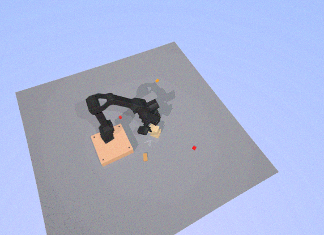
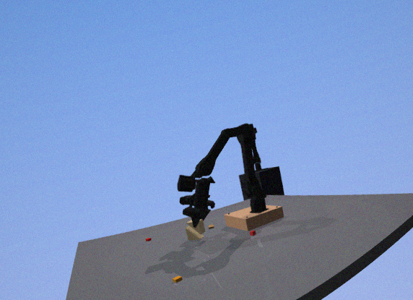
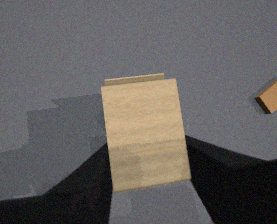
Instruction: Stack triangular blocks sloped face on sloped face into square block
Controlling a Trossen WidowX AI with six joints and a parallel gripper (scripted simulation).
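Observation:
The held pale wooden triangular block (image 1: 154, 127) (image 2: 201, 225) (image 3: 144, 120) has its flat side up and its sloped face down. My gripper (image 1: 153, 128) (image 2: 196, 225) (image 3: 143, 143) is shut on it, with a finger on each side. The lower triangular block (image 1: 155, 133) (image 2: 193, 233) (image 3: 135, 79) rests on the table, its slope up. The held block is over the slope, slightly high and offset towards the base. In the wrist view only a thin strip of the lower block shows beyond the held one. Whether the sloped faces touch is hidden.
An orange-brown block (image 1: 145, 157) (image 2: 211, 226) (image 3: 273, 96) lies near the base board (image 1: 113, 150) (image 2: 236, 222). A red cube (image 1: 194, 148) (image 2: 148, 239) lies farther out, another red cube (image 1: 120, 117) (image 2: 253, 233) near the base. An orange block (image 1: 157, 80) (image 2: 177, 279) lies off to one side.

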